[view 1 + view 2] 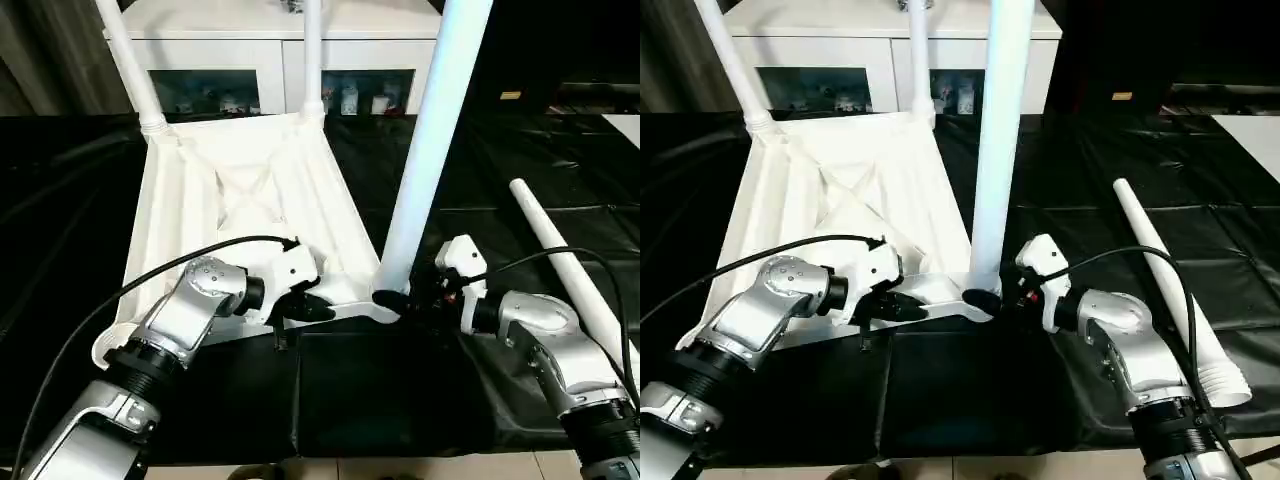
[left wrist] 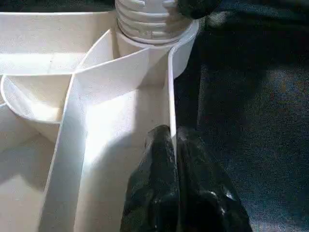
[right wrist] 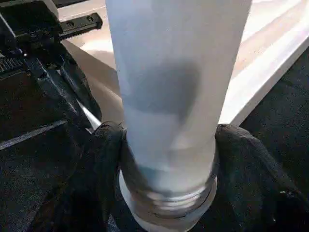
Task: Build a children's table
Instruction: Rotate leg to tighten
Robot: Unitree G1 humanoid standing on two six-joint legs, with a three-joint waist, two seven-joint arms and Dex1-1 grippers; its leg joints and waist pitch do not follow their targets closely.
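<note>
nearest, 2 silver forearms reaching in over the black-covered work table [image 1: 400, 400]. left gripper [image 1: 312, 306] pressed together on the thin near rim of the upturned tabletop [image 1: 250, 200], 1 finger each side of the wall, as seen from the left wrist [image 2: 171, 145]. right gripper [image 1: 392, 299] clasped round the base of a standing leg [image 1: 430, 140], black fingers [image 3: 104, 159] flanking the tube just above its threaded collar, touching it on both sides. leg upright in the near right corner socket [image 2: 186, 48], leaning slightly to the right at the top.

children's table lying upside down on the black cover, ribbed x-braced underside facing up, centre-left of the scene. 2 more legs seated in the far corners: far left leg [image 1: 128, 65] tilted leftward, far right leg [image 1: 313, 55] roughly upright. 1 loose leg [image 1: 1170, 290] lying flat on the cover to the right, well apart from the tabletop, threaded wide end toward the near edge. black cables trailing over each arm. white cabinet [image 1: 230, 60] with glass doors behind the work table.
</note>
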